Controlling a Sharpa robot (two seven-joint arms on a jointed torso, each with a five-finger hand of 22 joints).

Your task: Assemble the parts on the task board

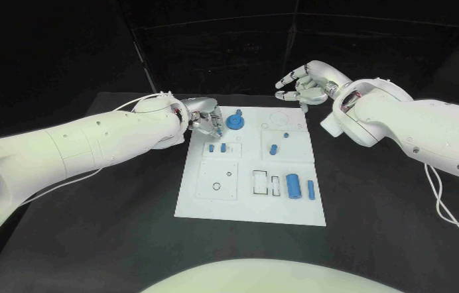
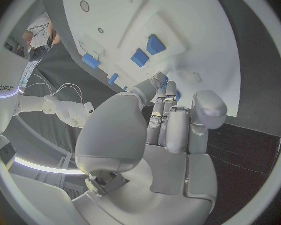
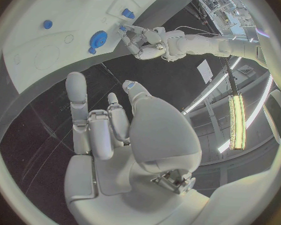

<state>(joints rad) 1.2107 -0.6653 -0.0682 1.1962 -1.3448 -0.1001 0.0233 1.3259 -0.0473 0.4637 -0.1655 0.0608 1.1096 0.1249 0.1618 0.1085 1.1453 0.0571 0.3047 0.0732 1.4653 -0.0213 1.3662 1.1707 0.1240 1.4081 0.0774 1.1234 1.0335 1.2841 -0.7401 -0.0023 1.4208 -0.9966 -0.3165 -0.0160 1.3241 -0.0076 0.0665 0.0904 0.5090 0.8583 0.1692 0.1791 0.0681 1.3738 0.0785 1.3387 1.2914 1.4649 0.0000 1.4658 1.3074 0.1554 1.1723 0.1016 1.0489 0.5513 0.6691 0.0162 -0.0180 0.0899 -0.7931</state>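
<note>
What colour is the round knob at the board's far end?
Blue; the round knob shows best in the head view.

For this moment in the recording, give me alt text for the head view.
The left hand reaches onto the far left corner of the white task board, fingertips beside a round blue part. The right hand hovers, holding nothing, beyond the far right corner. More blue parts sit on the board.

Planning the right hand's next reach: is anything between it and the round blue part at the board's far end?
Nothing visible. The right hand hovers beyond the task board; only bare board separates it from the round blue part, where the left hand already sits.
</note>
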